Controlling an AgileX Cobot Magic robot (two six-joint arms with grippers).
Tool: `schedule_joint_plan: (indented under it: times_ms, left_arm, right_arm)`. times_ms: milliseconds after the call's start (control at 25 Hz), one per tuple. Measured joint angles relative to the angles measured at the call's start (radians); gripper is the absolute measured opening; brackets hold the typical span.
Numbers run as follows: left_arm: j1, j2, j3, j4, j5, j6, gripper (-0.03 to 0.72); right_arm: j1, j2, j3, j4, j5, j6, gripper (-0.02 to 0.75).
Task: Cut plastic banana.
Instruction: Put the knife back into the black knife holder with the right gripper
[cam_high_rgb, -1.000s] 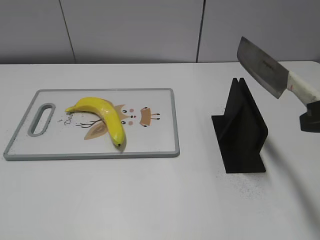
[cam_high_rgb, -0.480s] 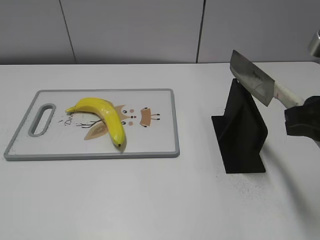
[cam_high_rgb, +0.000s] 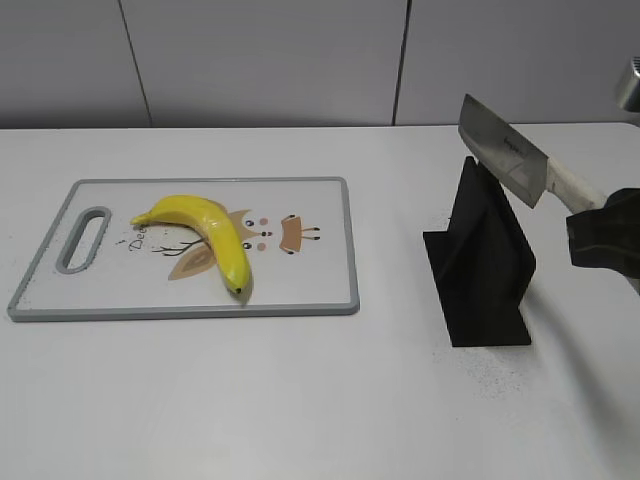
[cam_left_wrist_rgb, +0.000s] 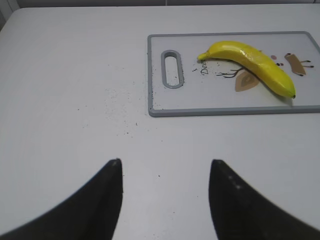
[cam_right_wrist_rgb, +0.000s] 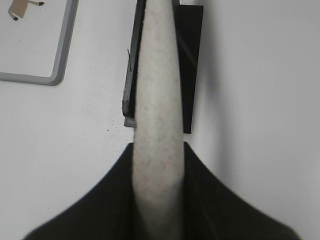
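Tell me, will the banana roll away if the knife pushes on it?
Probably it would rock or slide. The banana is curved and lies on its side, so rolling far seems unlikely. Its skin looks glossy and the board smooth, so it may slip.

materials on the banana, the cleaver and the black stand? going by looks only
Banana: looks like moulded plastic, glossy; even bright yellow with sharp highlights, dark tip.
Cleaver: blade looks like brushed steel, dull grey sheen; handle pale, faintly speckled, probably plastic or resin, can't settle which. The right gripper is clamped on it.
Stand: matte black, flat panels with a slot on top; likely plastic, possibly painted metal.
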Motion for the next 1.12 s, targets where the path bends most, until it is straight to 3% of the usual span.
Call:
schedule_joint_plan:
  times_ms: [1120]
  left_arm:
    - [0.0,0.0,-0.001,0.0,0.0,0.0,0.535]
  right_arm:
    - [0.0,0.086,-0.005,0.028,-0.007,0.004,0.164]
